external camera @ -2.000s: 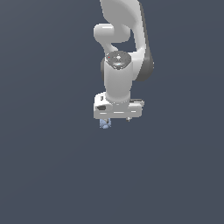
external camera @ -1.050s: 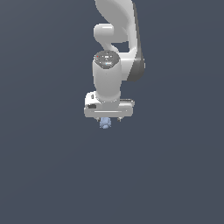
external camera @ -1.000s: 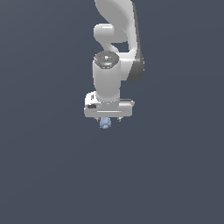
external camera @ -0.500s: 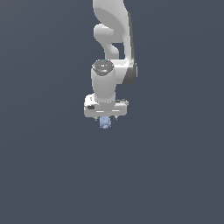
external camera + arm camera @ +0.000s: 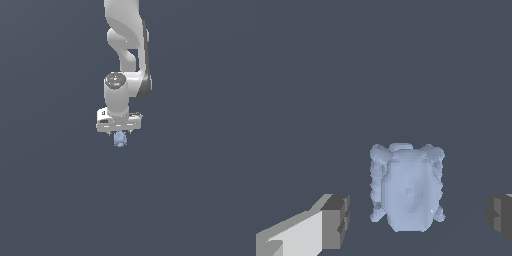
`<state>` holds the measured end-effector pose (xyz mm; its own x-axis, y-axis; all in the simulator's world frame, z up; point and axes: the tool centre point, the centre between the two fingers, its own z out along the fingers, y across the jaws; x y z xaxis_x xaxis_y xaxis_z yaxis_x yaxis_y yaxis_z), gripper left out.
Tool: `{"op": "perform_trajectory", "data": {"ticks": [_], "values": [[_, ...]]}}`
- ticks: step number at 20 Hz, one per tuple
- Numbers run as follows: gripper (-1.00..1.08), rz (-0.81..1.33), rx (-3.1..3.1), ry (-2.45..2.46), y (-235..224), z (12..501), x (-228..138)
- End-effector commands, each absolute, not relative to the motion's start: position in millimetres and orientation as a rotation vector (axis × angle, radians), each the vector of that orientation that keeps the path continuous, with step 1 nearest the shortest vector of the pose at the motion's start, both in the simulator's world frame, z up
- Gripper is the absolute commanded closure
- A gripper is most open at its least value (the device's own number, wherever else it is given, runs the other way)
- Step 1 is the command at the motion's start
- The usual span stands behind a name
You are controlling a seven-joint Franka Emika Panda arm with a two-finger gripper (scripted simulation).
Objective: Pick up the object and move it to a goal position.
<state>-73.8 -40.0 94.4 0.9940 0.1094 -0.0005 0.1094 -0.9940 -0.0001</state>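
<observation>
No writing or labels are visible. The pale blue figurine [image 5: 119, 139] sits just below centre in the exterior view, directly under the white gripper [image 5: 119, 131]. The wrist view alone shows its long axis lying crosswise to the gap and the fingers [image 5: 336, 221] spread wide, clear of both sides.

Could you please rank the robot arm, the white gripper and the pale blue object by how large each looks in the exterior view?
1. The robot arm, largest by far.
2. The gripper, a wide white block below the wrist.
3. The pale blue object, clearly the smallest, just under the gripper.
</observation>
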Motion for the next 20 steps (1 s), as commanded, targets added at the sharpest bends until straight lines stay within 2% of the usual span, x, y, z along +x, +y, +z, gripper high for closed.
{"op": "perform_trajectory", "data": {"ticks": [1,8,20], "values": [[-0.92,0.0,-3.136,-0.179,-41.0,91.4,-77.8],[-0.92,0.001,-3.136,-0.178,-41.0,86.0,-77.9],[-0.92,0.0,-3.136,-0.18,-41.3,41.7,-79.2]]}}
